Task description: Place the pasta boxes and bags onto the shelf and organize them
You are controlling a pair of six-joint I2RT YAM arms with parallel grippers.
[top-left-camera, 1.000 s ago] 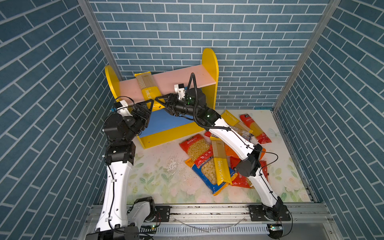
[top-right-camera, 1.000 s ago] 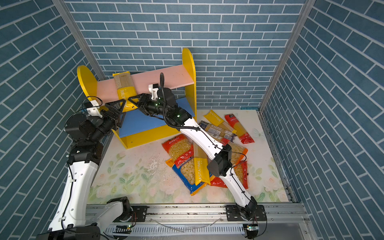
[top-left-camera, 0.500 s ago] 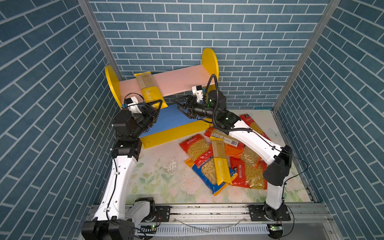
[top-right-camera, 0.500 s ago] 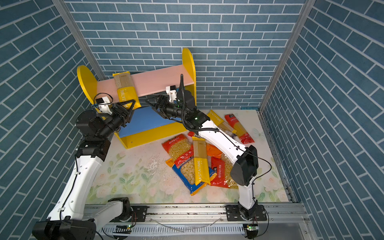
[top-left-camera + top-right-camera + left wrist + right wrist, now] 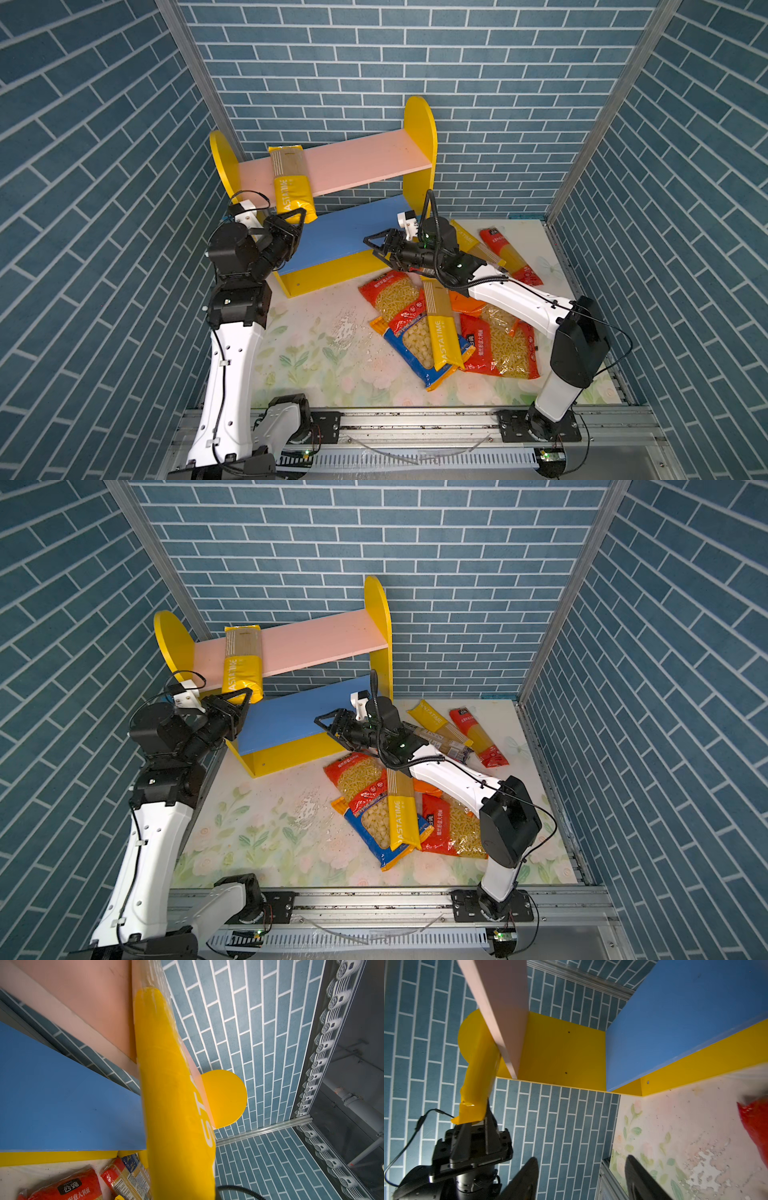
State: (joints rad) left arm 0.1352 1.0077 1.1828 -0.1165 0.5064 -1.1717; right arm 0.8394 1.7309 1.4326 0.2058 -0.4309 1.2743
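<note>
Left wrist view is mostly blocked by the yellow spaghetti pack, laid across the pink board of the shelf and overhanging its front, its lower end pinched by the left jaws, unseen there, while the spread, empty right jaws are cropped in the right wrist view.

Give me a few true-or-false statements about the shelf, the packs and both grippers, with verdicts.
1. A yellow spaghetti pack lies on the pink upper board, overhanging its front edge. True.
2. The right gripper holds a red bag. False: its jaws stand open with nothing between them.
3. The left gripper is closed on the pack's overhanging end. True.
4. Two packs lie on the blue lower board. False: no pack lies on it.
</note>
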